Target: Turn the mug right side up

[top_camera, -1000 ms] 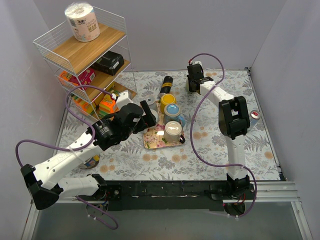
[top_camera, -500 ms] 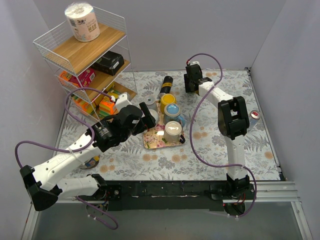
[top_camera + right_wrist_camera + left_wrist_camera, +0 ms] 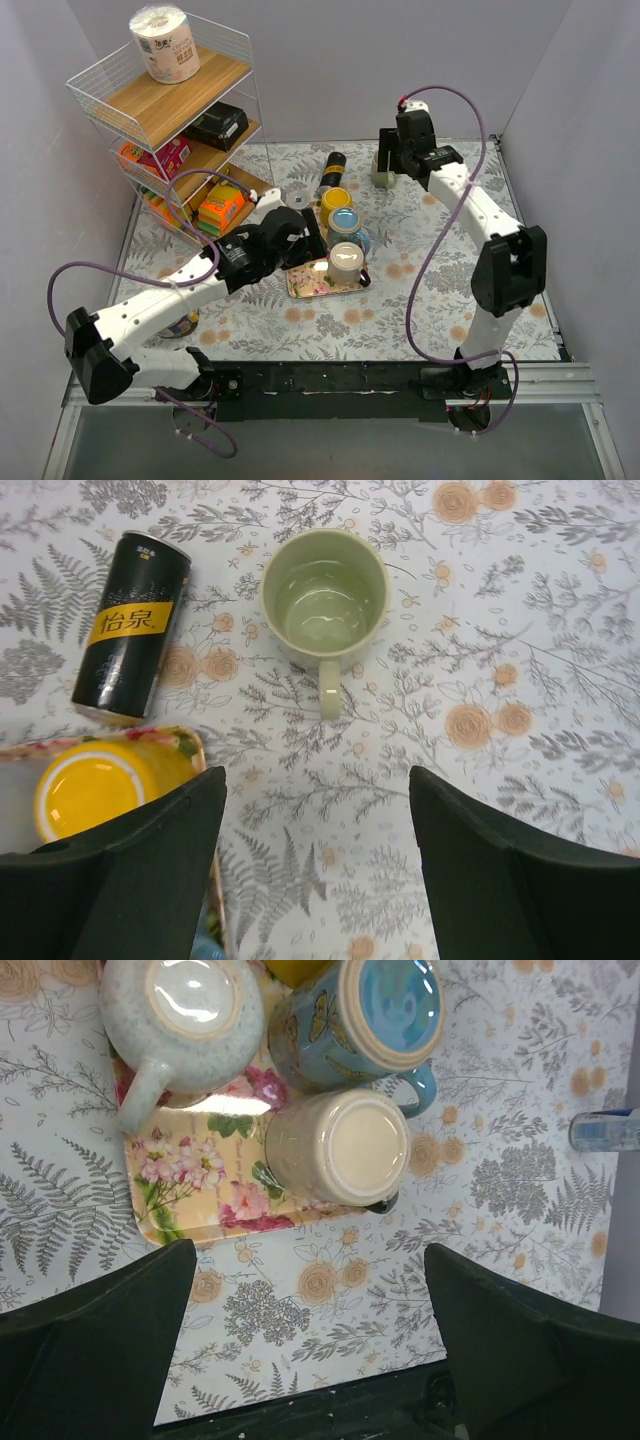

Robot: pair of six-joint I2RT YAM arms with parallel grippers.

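Observation:
A pale green mug (image 3: 323, 600) stands upright on the floral cloth, mouth up and handle toward the camera; from above it shows at the back (image 3: 381, 177). My right gripper (image 3: 315, 782) hangs open above and just short of it, nothing between the fingers (image 3: 392, 160). On the flowered tray (image 3: 190, 1215) stand three upside-down mugs: cream (image 3: 338, 1147), blue (image 3: 370, 1015) and speckled grey (image 3: 185, 1020). My left gripper (image 3: 308, 1260) is open beside the tray's near edge (image 3: 305, 242), holding nothing.
A black can (image 3: 130, 620) lies left of the green mug. A yellow mug (image 3: 100, 785) sits upside down at the tray's far end. A wire shelf rack (image 3: 170, 120) with boxes fills the left side. A small white object (image 3: 511, 230) lies at the right edge.
My right gripper has opened, let go of the green mug and lifted away to the right. My left arm has moved right, closer to the tray.

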